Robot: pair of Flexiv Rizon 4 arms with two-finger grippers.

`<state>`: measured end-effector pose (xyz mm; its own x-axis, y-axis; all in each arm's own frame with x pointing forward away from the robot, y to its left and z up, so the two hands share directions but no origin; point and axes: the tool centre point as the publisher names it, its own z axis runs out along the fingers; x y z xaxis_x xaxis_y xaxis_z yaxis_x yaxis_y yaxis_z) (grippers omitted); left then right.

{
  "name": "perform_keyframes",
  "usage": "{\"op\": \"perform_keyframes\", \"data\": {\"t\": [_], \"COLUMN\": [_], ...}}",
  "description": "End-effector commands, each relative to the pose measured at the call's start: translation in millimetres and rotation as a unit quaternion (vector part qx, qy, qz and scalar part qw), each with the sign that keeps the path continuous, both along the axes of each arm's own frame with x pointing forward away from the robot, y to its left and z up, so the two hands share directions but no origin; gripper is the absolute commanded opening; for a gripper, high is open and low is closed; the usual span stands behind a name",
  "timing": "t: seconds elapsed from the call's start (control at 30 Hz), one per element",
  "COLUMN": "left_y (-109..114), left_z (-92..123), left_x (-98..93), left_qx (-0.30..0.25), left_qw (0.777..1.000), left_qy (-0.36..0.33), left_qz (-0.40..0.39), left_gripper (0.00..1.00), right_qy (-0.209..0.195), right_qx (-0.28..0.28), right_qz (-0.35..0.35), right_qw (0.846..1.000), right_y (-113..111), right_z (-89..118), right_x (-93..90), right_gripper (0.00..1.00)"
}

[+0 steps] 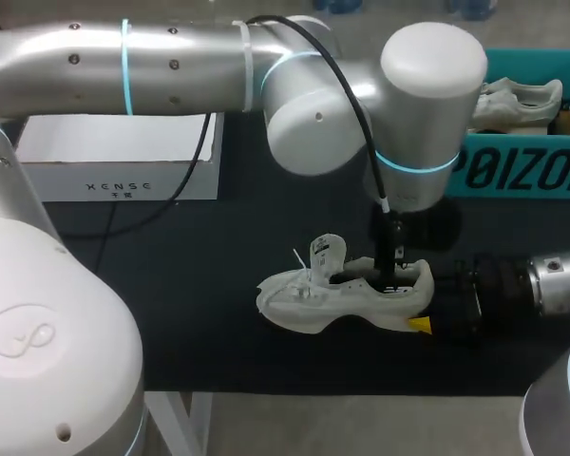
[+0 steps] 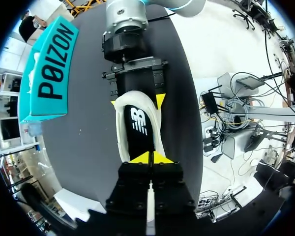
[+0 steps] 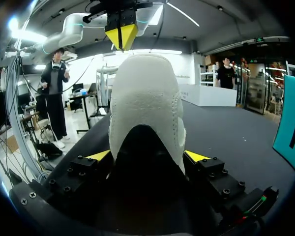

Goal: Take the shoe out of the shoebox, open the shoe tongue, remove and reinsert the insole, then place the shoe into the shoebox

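Your right gripper (image 3: pixel 147 156) clenches the shoe (image 1: pixel 342 290) by its heel. Your left gripper (image 2: pixel 150 158), tips pressed together, sits over the insole (image 2: pixel 137 129) (whether it pinches it, you can't tell). Beside the right jaws, bare table (image 1: pixel 218 351) runs to the lettered shoebox (image 2: pixel 44 78).

a black table (image 1: pixel 171 285) fills the head view, its matte top evenly lit from above. a white box (image 1: pixel 123 157) sits on the far side toward ten o'clock. a white frame leg (image 1: pixel 176 423) shows at seven o'clock.

Bright, even overhead light; soft, faint shadows.
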<state>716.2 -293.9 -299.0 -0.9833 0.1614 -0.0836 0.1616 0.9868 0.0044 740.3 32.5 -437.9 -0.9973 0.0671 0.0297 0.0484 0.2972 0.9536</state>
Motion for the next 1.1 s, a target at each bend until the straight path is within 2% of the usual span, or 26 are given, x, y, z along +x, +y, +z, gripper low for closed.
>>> {"op": "perform_keyframes", "data": {"t": [0.03,0.37,0.77,1.1], "left_y": [3,0,8,8], "left_z": [-19,-47,-74,-77], "left_x": [5.9,16.5,-0.9,-1.6], "left_qx": [-0.008,0.005,0.035,0.032], "left_qw": [1.000,1.000,0.999,0.999], "left_qy": [0.005,0.017,0.031,0.033], "left_qz": [-0.001,0.008,0.001,-0.002], "left_gripper": [0.00,0.00,0.00,0.00], "right_qy": [0.000,0.000,0.000,0.000], "right_qx": [-0.002,-0.002,-0.002,-0.002], "right_qz": [-0.001,-0.001,-0.001,-0.001], "right_qw": [1.000,1.000,1.000,1.000], "right_y": [1,1,1,1], "right_z": [-4,-4,-4,-4], "right_x": [-2.4,-2.4,-2.4,-2.4], "right_gripper": [0.00,0.00,0.00,0.00]}}
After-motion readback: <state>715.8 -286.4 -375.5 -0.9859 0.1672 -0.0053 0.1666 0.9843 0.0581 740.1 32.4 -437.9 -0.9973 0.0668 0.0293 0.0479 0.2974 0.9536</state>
